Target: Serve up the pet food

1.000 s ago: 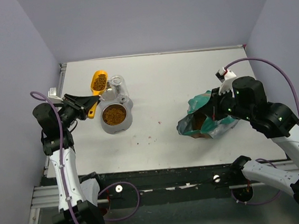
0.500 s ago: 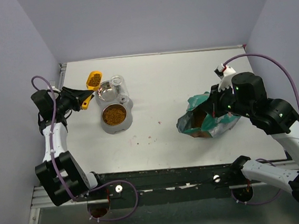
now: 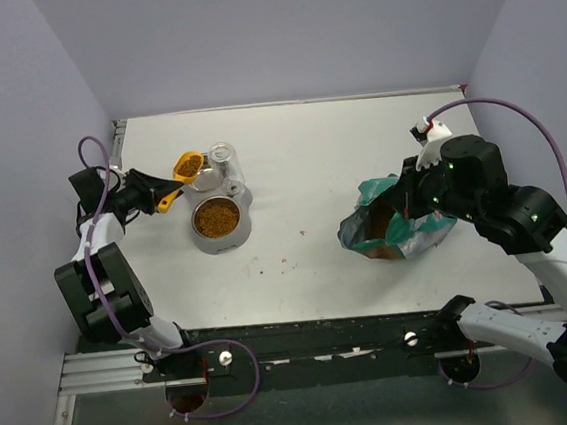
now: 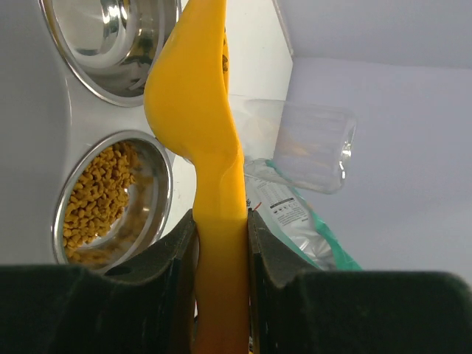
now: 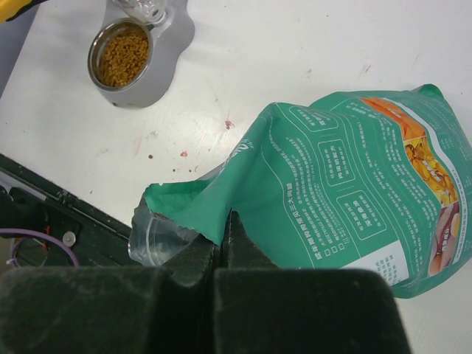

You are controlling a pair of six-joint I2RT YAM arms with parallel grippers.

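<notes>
Top external, upper left: where's the kibble (image 3: pixel 190 165)?
— In the scoop (image 3: pixel 183 172). Left gripper (image 3: pixel 151 197) clamps its handle; the cup points right, at the empty bowl's (image 3: pixel 210 174) left rim. Right gripper (image 3: pixel 411 207), far right, pinches the bag (image 3: pixel 396 230).

From my left wrist the scoop (image 4: pixel 195 125) hides most of its pet food (image 3: pixel 190 165), its handle end cut off; the upper bowl (image 4: pixel 110 44) is cropped.

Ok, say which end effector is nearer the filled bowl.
Left. The left end effector, holding the scoop, is beside the filled bowl; the right end effector pinches the bag, far off.
</notes>
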